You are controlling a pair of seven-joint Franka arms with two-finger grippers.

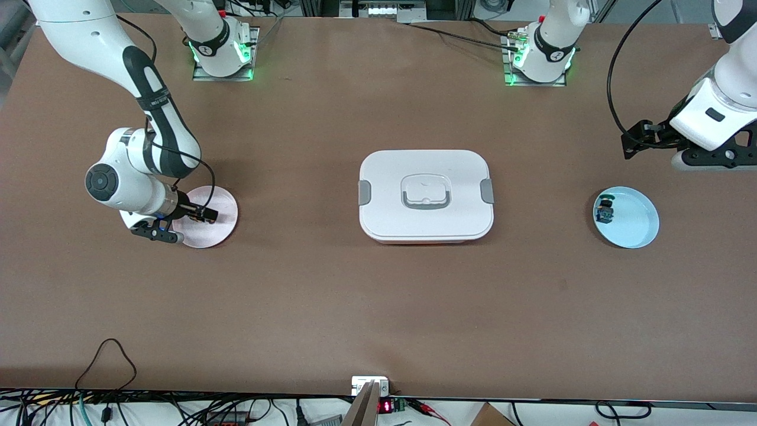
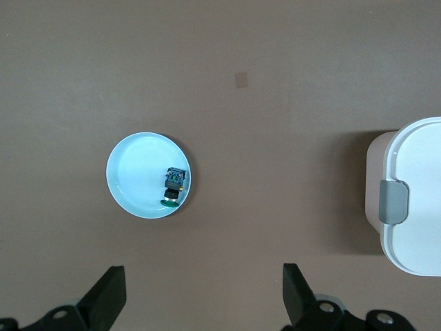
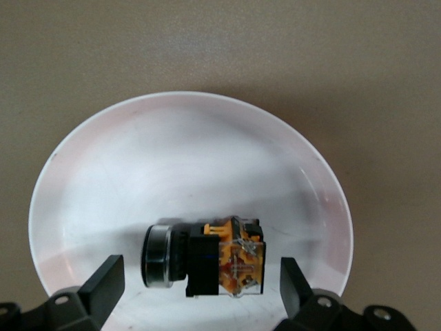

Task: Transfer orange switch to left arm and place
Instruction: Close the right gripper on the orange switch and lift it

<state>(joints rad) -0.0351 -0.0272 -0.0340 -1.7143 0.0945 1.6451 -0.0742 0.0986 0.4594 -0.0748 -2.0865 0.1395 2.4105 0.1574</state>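
The orange switch lies on its side on a pale pink plate, with its orange and black body and a dark ringed cap. My right gripper is open, one finger on either side of the switch and apart from it. In the front view this gripper is low over the pink plate and hides the switch. The white box stands closed in the middle of the table. My left gripper is open and empty, high over the table at the left arm's end; it also shows in its own wrist view.
A light blue plate at the left arm's end holds a small switch with a green cap and blue body. Both show in the left wrist view, the plate and the switch, with the box's clipped edge.
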